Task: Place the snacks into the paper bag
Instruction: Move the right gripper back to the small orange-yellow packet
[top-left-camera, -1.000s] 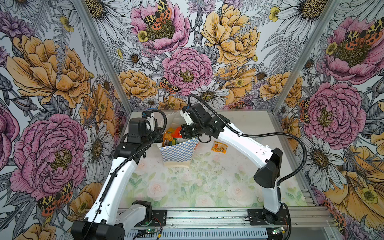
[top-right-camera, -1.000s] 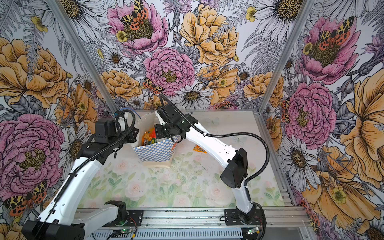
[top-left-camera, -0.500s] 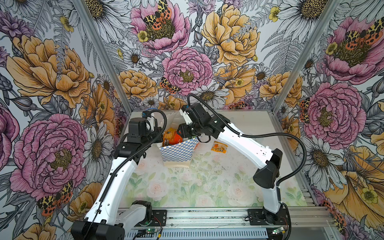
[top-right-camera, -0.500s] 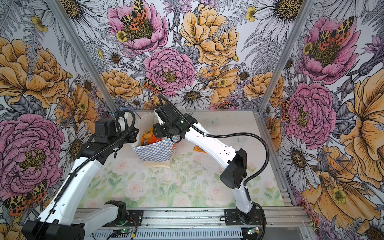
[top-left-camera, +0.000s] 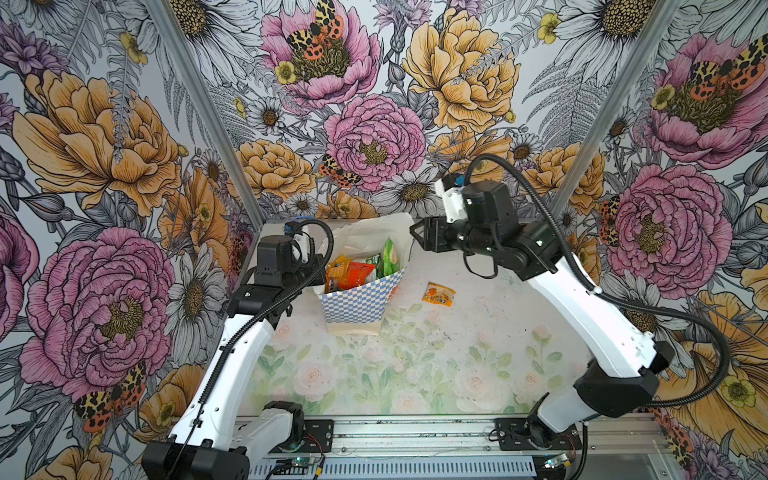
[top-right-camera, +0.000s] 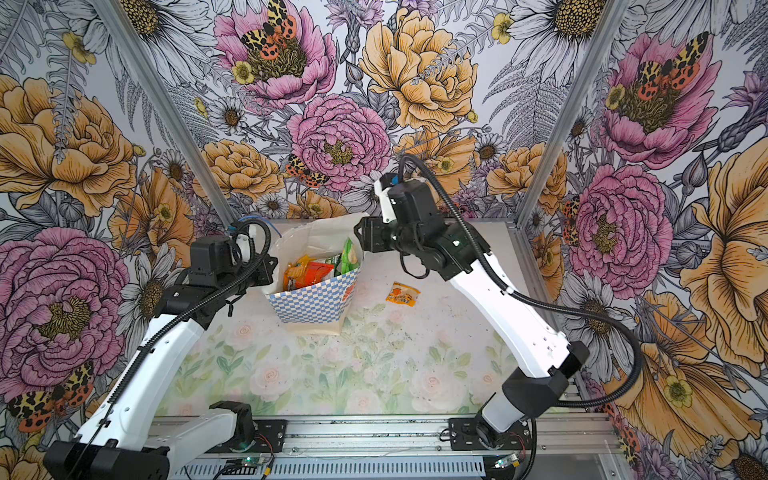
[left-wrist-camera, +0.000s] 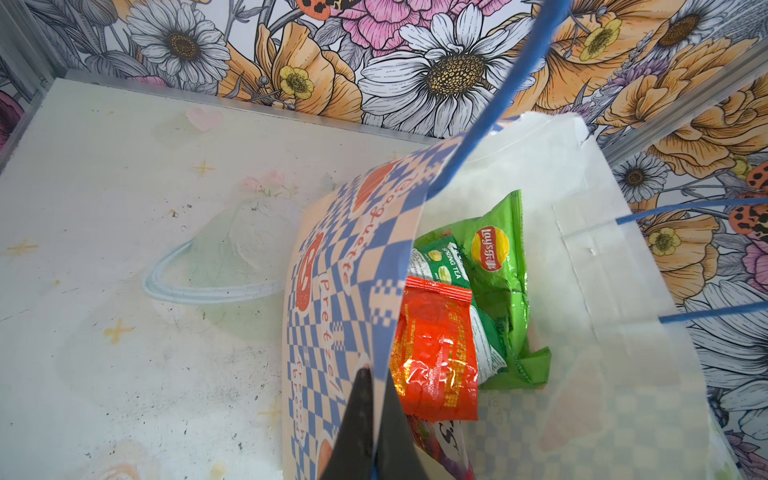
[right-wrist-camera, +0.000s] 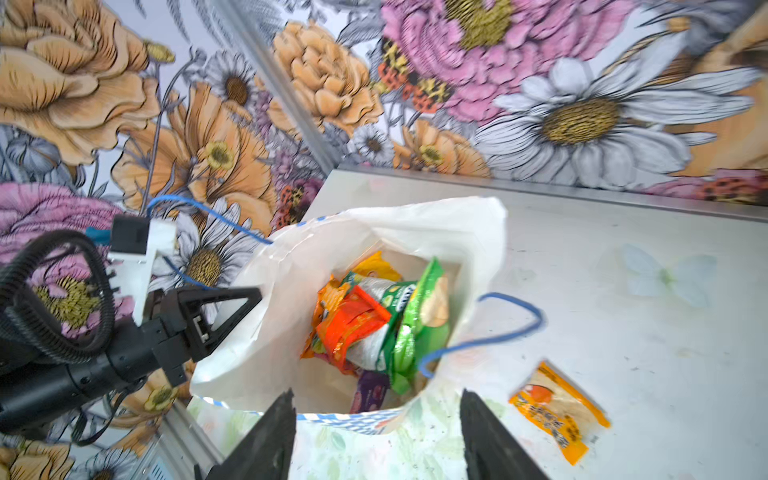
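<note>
Right gripper (top-left-camera: 417, 236) hangs with jaws apart and empty in both top views, just beside the rim of the paper bag (top-left-camera: 359, 305); an orange sachet (top-left-camera: 439, 294) lies below it, outside the bag. Left wrist view: left gripper (left-wrist-camera: 372, 374) pinches the bag's checkered wall, snacks (left-wrist-camera: 436, 353) just inside. Right wrist view: the bag's mouth sits just ahead of the parted jaws.

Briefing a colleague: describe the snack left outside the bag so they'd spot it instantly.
Find the checkered paper bag standing toward the back of the table. Just right of it in a top view lies a small orange sachet. It alone lies outside the bag.
</note>
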